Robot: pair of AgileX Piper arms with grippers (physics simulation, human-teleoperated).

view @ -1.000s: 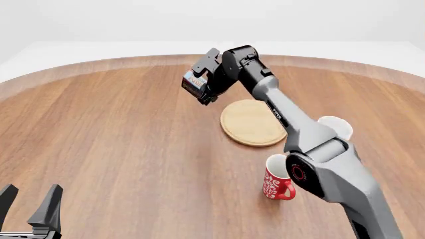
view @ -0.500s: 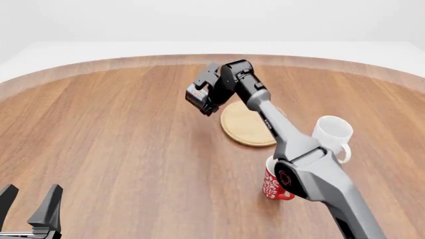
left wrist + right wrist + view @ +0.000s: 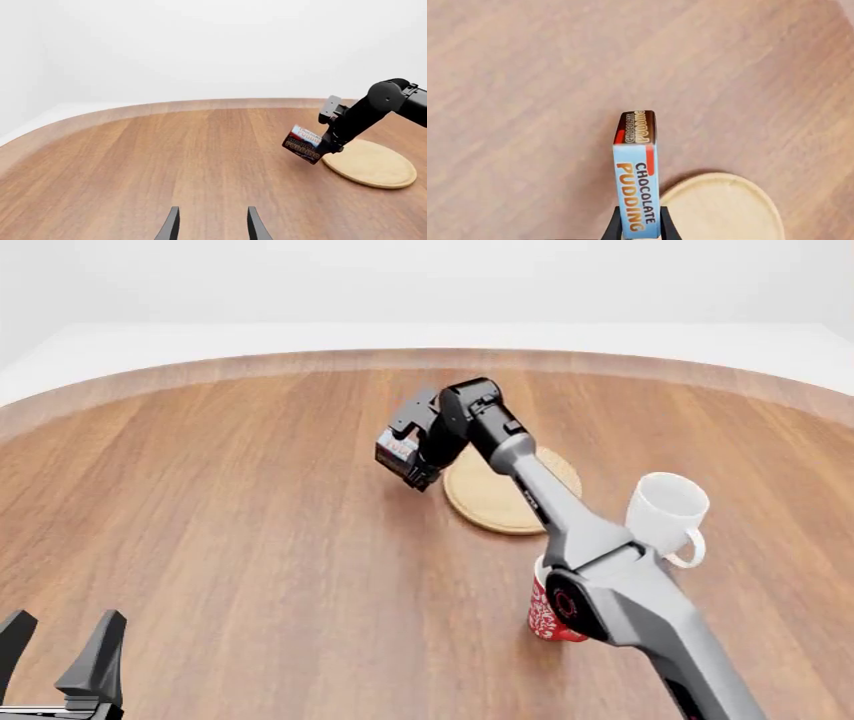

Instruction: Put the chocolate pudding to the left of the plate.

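My right gripper (image 3: 416, 452) is shut on the chocolate pudding (image 3: 398, 454), a dark brown carton with a light blue band. It holds the carton tilted, just above the table at the left edge of the plate (image 3: 501, 490). The right wrist view shows the chocolate pudding (image 3: 637, 172) pinched between the fingertips, with the plate (image 3: 720, 207) beside it below. The left wrist view shows the chocolate pudding (image 3: 303, 144) low beside the plate (image 3: 371, 163). My left gripper (image 3: 60, 655) is open and empty at the near left corner; it also shows in the left wrist view (image 3: 210, 225).
A red patterned mug (image 3: 550, 612) stands near the front right, partly behind my right arm. A white mug (image 3: 665, 510) stands right of the plate. Bare wooden tabletop spreads left of the plate.
My right gripper has lowered the chocolate pudding toward the table, staying at the plate's left edge. The left arm has not moved.
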